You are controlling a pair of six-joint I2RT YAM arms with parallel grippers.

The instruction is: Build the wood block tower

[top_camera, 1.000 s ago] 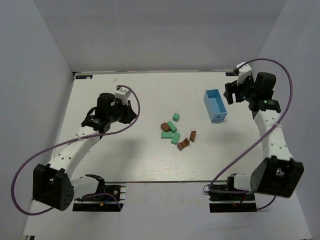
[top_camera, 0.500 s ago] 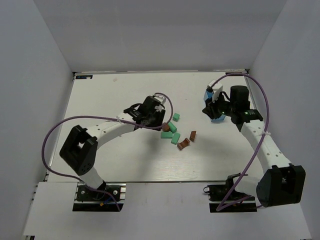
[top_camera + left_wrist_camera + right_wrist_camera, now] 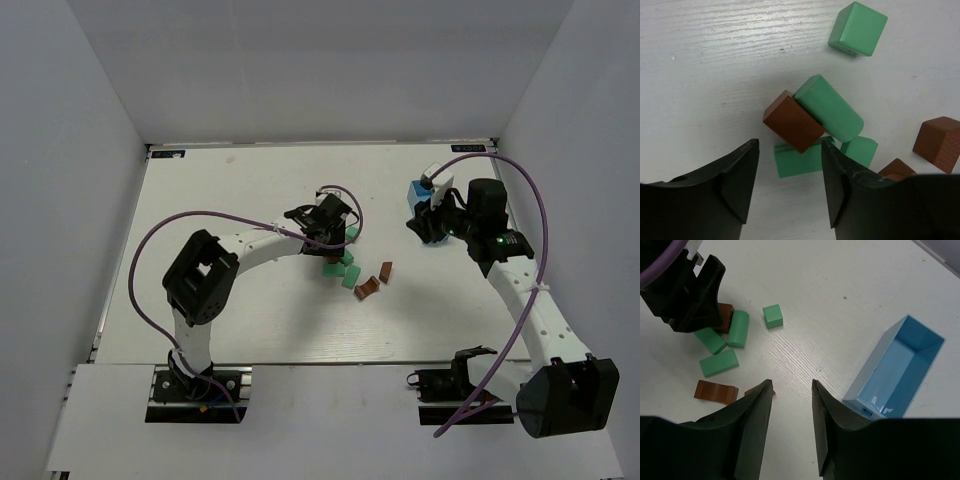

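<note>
The wood blocks lie loose in a small cluster (image 3: 352, 277) mid-table, and no tower is in view. My left gripper (image 3: 790, 147) hangs open just above them. A reddish-brown block (image 3: 792, 121) leans on a rounded green block (image 3: 829, 107) just beyond its fingertips, over a flat green piece (image 3: 799, 161). A green cube (image 3: 857, 28) lies farther off. My right gripper (image 3: 792, 385) is open over bare table between the cluster and the blue box, holding nothing. It sees the green cube (image 3: 773, 316), a flat green block (image 3: 719, 362) and a brown arch piece (image 3: 716, 391).
The small blue open-topped box (image 3: 895, 367) lies empty right of the right gripper, partly covered by that gripper in the top view (image 3: 414, 189). The left gripper's black body (image 3: 690, 295) looms over the cluster's far side. White walls enclose the table on three sides.
The left arm swung from the table's left side rightward to above the blocks, and its jaws opened. The right arm came in and down beside the blue box, its jaws narrower than before.
</note>
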